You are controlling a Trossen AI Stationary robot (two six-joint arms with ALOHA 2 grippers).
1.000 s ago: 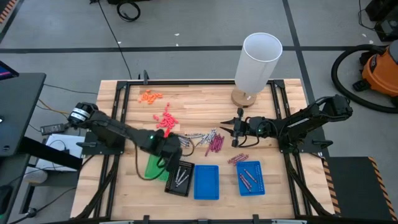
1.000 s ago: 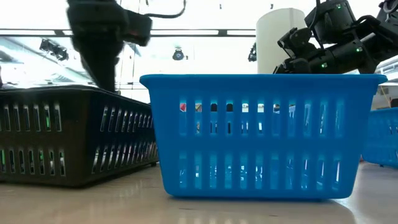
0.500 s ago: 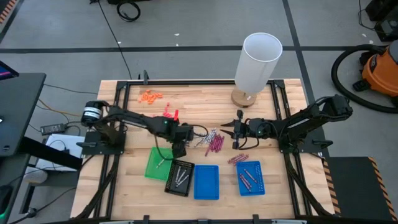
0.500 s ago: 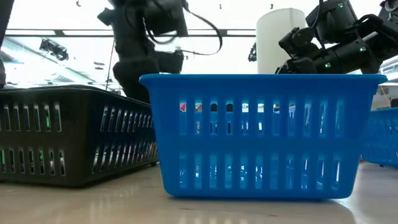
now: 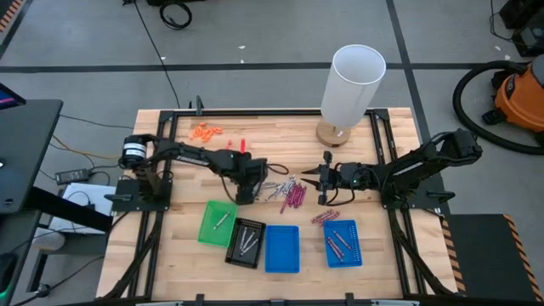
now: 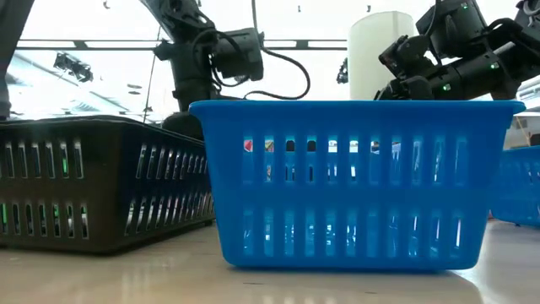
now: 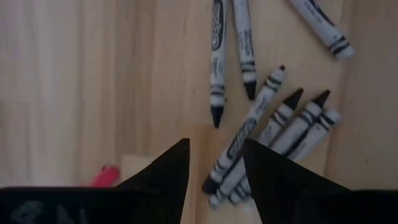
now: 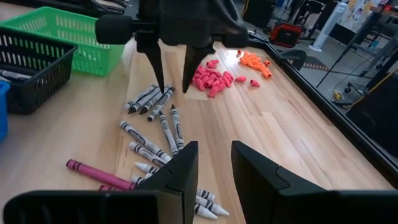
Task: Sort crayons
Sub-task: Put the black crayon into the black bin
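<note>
While the right arm waits at the table's right side with its gripper (image 5: 320, 179) spread and holding nothing, we find the left gripper (image 5: 247, 192) poised directly over the loose grey crayons (image 7: 261, 127) at the middle of the wooden table (image 5: 280, 140). Its fingers (image 7: 168, 171) are spread and grasp nothing; a small cluster of the grey crayons lies just past the fingertips. We see maroon crayons (image 5: 295, 194) beside the grey ones, toward the right arm. More crayons lie in the black tray (image 5: 245, 242), the green tray (image 5: 216, 223) and the right-hand blue tray (image 5: 343, 241). The other blue tray (image 5: 282, 248) sits between the black tray and that one.
</note>
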